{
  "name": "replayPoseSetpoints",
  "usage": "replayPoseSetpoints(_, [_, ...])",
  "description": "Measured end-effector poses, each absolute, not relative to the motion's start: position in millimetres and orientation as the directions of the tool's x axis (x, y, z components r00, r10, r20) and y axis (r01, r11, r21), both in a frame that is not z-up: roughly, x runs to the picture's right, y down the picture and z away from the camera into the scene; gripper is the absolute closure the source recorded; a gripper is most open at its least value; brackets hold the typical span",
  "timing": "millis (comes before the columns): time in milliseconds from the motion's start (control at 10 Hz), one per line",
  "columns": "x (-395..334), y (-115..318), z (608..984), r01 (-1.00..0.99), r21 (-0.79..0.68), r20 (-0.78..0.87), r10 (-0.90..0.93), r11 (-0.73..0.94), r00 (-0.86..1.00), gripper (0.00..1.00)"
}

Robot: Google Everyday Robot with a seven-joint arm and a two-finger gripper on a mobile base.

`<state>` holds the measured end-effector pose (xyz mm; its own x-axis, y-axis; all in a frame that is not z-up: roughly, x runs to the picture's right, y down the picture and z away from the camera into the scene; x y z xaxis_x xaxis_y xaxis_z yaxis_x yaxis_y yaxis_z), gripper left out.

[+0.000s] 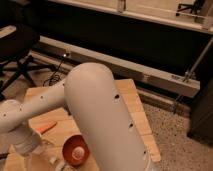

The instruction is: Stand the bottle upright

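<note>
**Down at the bench's near edge, a small bottle sits within easy knocking range**

Close against the bottom left corner, the gripper (33, 158) hangs low over the wooden bench (134, 105). Its 2 fingers are spread wide, and I can make out nothing held between them. Just to the right of it, almost at the lower border, a small pale shape looks like the bottle (56, 162). It seems to be lying down, but I cannot make out which way its cap points. An orange-red round cup (75, 150) sits just beside it, on the side away from the gripper.

That crowding is the main hazard. A clear, light bottle on its side should roll at a touch. If 1 finger lands on it off-centre, it could skid into the cup or off the near edge. A grip taken too near the cap could let it swing and slip while being tipped up.

The fat white arm (100, 120) blocks much of the bench, so anything behind it is hidden. A little further back lies an orange scrap (46, 127), close to the gripper. Beyond the bench are speckled floor (170, 131), an office chair (15, 47) and a long metal rail (150, 76), none of them near enough to matter.
</note>
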<state>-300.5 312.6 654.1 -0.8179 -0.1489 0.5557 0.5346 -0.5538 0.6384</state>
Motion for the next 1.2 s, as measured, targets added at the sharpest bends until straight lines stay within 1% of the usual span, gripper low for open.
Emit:
replayPoseSetpoints(300, [-283,335,662,0.572,0.616,0.588,-0.168,-0.542,-0.792,0.20])
replayPoseSetpoints(900, [-281,345,675,0.539,0.608,0.508,-0.237,-0.582,-0.828,0.20])
replayPoseSetpoints(1200, [-275,349,681,0.545,0.595,0.513,-0.243,-0.590,-0.823,0.20])
